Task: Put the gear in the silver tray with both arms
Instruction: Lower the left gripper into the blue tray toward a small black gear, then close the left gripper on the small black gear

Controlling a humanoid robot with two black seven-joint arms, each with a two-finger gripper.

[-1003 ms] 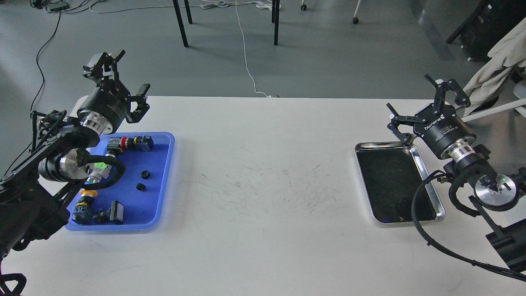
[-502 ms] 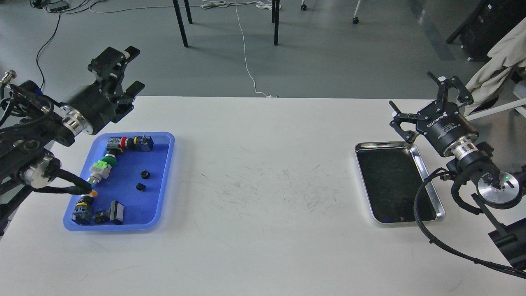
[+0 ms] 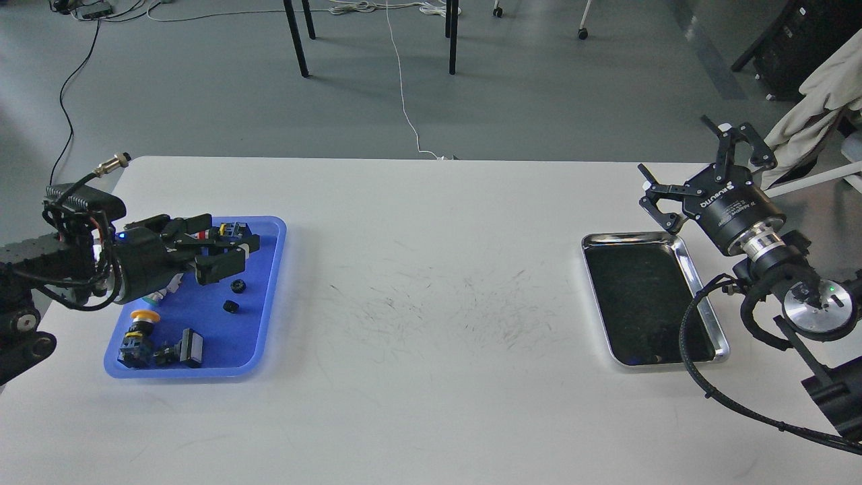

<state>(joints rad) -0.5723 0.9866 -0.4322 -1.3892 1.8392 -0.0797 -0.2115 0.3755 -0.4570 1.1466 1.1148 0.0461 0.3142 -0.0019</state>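
Two small black gears (image 3: 237, 285) (image 3: 231, 307) lie in the blue tray (image 3: 209, 333) at the left. My left gripper (image 3: 241, 251) is well above the tray's far part, just beyond and left of the upper gear, with its jaws open and empty. The silver tray (image 3: 686, 256) lies at the right with a dark, empty bottom. My right gripper (image 3: 699, 170) is raised above the silver tray's far right corner, open and empty.
The blue tray also holds several push-button switches: a red-capped one (image 3: 225, 232) at the far side, a yellow one (image 3: 143, 318), and black ones (image 3: 180, 350) at the near side. My right arm's black cable (image 3: 693, 377) loops over the silver tray's near right corner.
My left gripper has swung down from high beyond the table's far edge to well above the blue tray, hiding the green switch. My right gripper has barely moved.
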